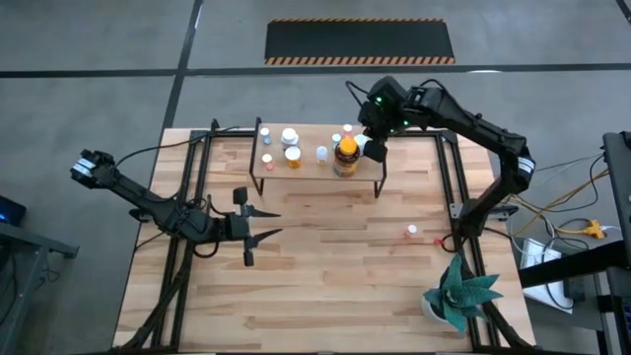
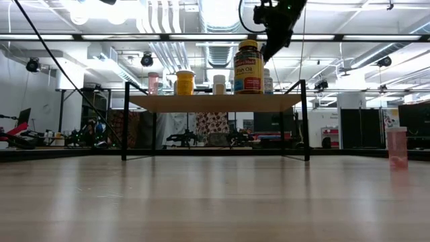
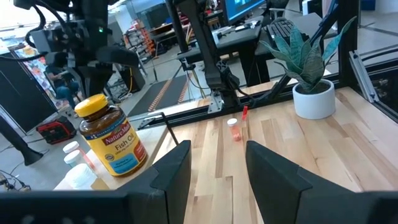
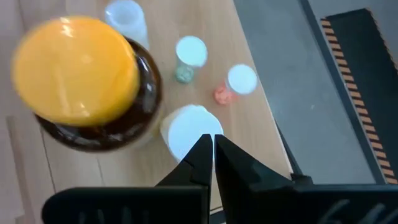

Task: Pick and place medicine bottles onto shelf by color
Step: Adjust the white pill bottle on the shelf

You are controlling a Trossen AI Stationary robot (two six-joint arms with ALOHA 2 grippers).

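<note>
On the shelf [image 1: 296, 170] bottles stand; right hand [image 4: 212, 144] closed empty above them, left hand [image 3: 211, 163] parted

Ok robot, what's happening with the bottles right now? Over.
Right gripper shut, empty, above low light-wood shelf, beside big amber yellow-capped bottle. Left gripper parked mid-table. One small red vial on table.
</note>
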